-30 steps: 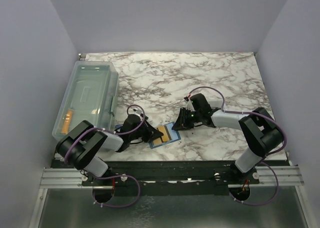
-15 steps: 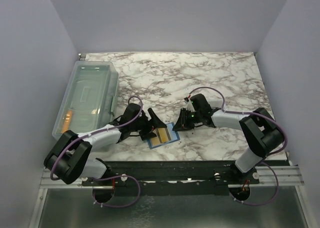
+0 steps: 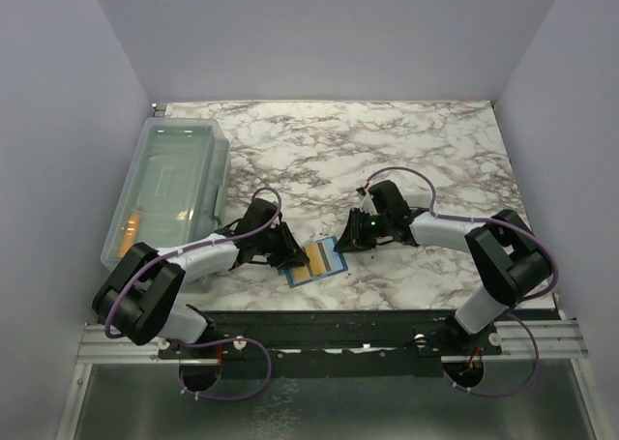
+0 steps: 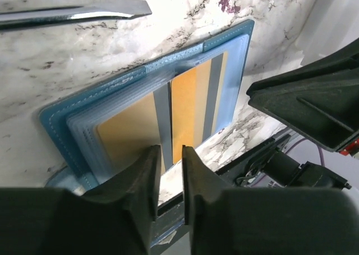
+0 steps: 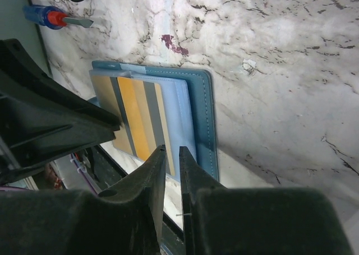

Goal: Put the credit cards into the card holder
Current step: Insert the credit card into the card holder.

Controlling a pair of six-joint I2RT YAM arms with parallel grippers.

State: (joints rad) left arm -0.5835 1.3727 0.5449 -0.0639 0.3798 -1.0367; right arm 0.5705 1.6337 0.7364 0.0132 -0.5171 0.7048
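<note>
Left gripper: low over the left part of the open wallet. Its black fingertips stand a narrow gap apart, and nothing shows between them.
Right gripper: reaches in from the opposite side with its fingertips almost together at the wallet's edge. Whether they pinch it cannot be told.
Card holder: a teal-blue wallet lying open and flat on the table, close to the table's near edge and between the two grippers.
Credit cards: golden-orange with grey stripes, overlapping on the wallet's pale inner pockets. Whether they are slid in cannot be told.
Screwdriver: blue and red handle, lying on the table just beyond the wallet.
Clear bin: lidded, at the far left, with an orange item inside.
Table: white marble pattern with grey veins.
</note>
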